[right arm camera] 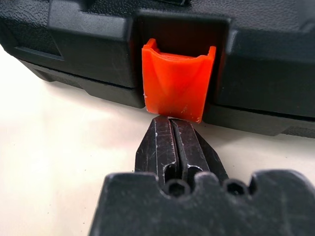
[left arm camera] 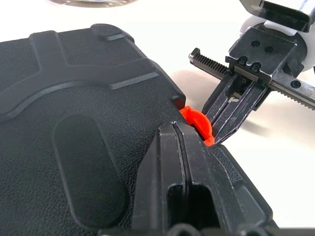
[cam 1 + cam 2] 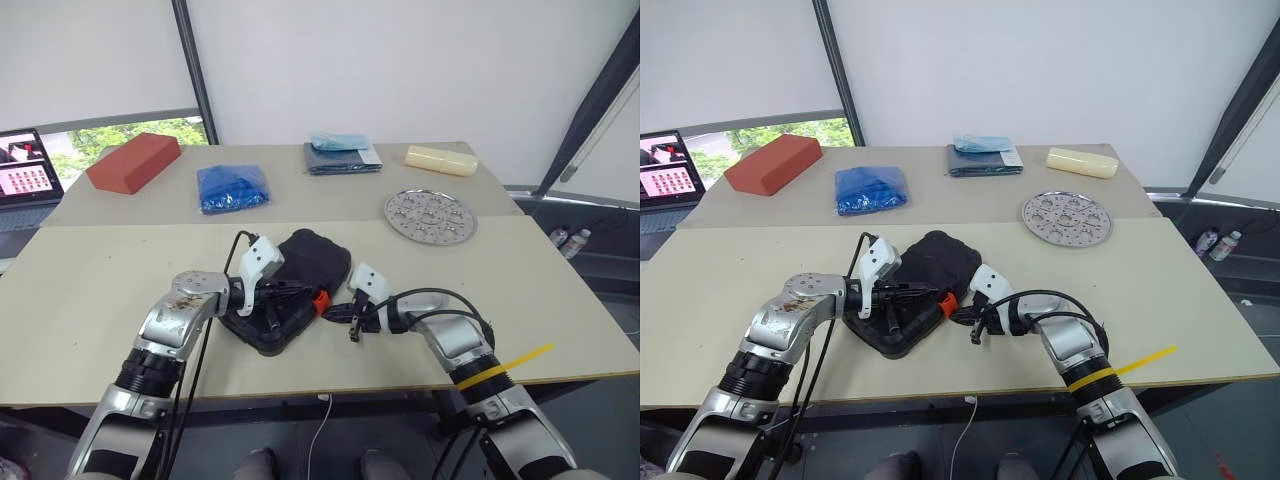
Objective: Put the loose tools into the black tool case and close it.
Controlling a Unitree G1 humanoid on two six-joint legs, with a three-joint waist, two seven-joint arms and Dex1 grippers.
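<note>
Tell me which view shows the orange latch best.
The right wrist view: the latch faces the camera head-on, set in the case edge, with the shut right tool just below it. The left wrist view catches a sliver between both tools; the eye views show a small orange spot.

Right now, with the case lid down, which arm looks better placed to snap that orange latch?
The right. The right gripper, shut, points straight at the orange latch from the table side, while the left gripper lies shut on top of the black tool case.

No legible text anywhere.
</note>
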